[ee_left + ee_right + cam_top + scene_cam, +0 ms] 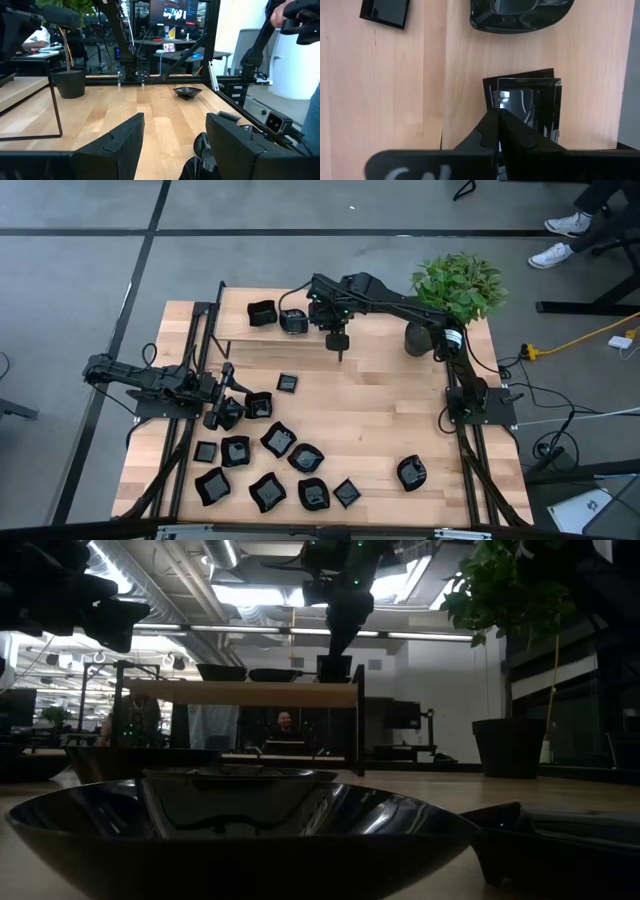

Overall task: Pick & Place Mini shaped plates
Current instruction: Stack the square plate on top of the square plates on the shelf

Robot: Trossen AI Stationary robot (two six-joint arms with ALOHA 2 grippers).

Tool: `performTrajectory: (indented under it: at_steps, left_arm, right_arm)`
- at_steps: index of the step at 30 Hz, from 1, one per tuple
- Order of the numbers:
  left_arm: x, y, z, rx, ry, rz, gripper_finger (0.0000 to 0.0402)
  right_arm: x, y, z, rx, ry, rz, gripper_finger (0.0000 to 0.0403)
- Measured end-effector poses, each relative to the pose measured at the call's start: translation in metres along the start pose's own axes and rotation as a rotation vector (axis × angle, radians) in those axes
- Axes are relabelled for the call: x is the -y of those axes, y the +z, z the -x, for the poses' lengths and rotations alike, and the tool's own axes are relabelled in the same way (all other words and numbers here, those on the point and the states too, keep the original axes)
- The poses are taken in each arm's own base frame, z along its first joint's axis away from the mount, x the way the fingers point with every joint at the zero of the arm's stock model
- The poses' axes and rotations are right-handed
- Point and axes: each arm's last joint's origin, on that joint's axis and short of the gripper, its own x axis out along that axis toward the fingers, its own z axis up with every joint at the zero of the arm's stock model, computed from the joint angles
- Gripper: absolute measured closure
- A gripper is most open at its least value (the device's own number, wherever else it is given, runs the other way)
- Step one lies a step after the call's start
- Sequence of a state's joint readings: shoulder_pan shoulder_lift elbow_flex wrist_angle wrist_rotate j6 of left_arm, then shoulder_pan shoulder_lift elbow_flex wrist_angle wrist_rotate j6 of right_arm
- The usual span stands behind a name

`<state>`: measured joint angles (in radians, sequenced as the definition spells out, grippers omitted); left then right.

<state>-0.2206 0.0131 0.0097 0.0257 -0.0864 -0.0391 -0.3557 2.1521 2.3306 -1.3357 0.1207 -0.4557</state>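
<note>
Left gripper [222,416] is hovering fingers half spread above the table's left side. We're seeing most mini plates [278,440] lying front-left, while the right gripper [340,356], fingers pressed together, is hovering over the shelf [232,317].

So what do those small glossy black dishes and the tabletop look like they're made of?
The small glossy black dishes look like glazed ceramic or hard plastic; bright reflections on their rims show a shiny finish, but can't settle which. The pale tabletop looks like jointed wooden planks, with visible grain and seams and a matte surface.
</note>
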Motion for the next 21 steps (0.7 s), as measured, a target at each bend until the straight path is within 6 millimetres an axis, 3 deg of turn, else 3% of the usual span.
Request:
performTrajectory:
  at_steps: [10, 21]
  left_arm:
    - [0.0000, 0.0000, 0.0000, 0.000, 0.000, 0.000, 0.0194]
    - [0.0000, 0.0000, 0.0000, 0.000, 0.000, 0.000, 0.0194]
  right_arm:
    - [0.0013, 0.0007, -0.0027, 0.003, -0.002, -0.005, 0.0386]
    - [0.0007, 0.0011, -0.0027, 0.012, 0.014, -0.009, 0.0304]
